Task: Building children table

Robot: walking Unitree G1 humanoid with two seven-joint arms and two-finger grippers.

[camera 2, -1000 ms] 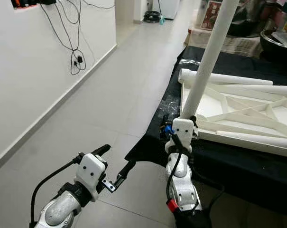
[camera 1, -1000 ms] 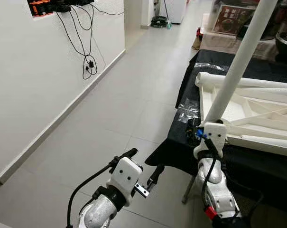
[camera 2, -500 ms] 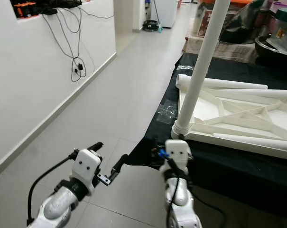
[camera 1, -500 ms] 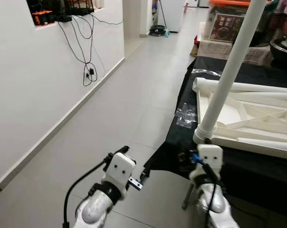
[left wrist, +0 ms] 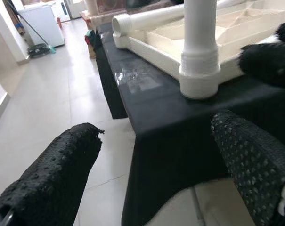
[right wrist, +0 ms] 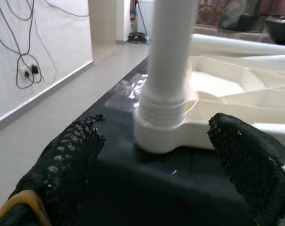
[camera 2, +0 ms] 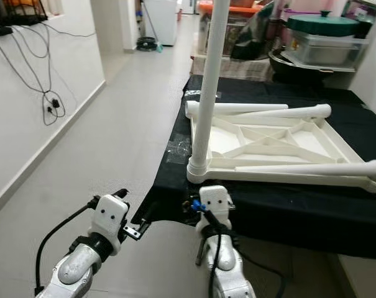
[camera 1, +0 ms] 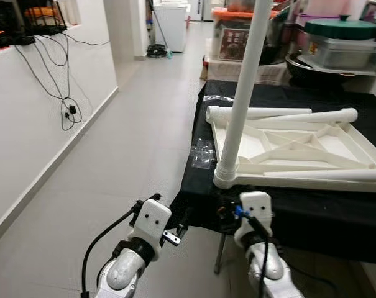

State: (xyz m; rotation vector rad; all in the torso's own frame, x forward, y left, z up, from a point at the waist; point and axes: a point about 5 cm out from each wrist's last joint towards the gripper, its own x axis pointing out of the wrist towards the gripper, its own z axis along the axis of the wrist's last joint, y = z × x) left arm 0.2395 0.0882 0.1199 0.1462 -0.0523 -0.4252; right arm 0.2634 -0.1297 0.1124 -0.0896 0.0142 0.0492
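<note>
A white tabletop [camera 1: 299,146] lies upside down on a bench [camera 1: 312,205] draped in black cloth, its ribbed underside facing up. One white leg [camera 1: 247,87] stands upright in the corner socket [camera 1: 225,177] nearest the robot, at the bench's front left corner. Two more legs [camera 1: 281,115] lie along the far edge of the tabletop, and another leg [camera 2: 312,169] lies along its near edge. Clear tape is stuck on the cloth just left of the tabletop.

The right end effector [right wrist: 156,155] is held a little above the bench top, in front of the socket; its fingers [right wrist: 241,155] are spread apart with the socket between them farther off, gripping nothing. The left end effector [left wrist: 156,160] hangs over the tile floor [camera 1: 113,161] to the left of the bench corner, its fingers [left wrist: 57,174] also wide apart and empty.

Bins and a pot [camera 1: 340,46] stand behind the bench. Cables [camera 1: 57,74] hang on the left wall.
</note>
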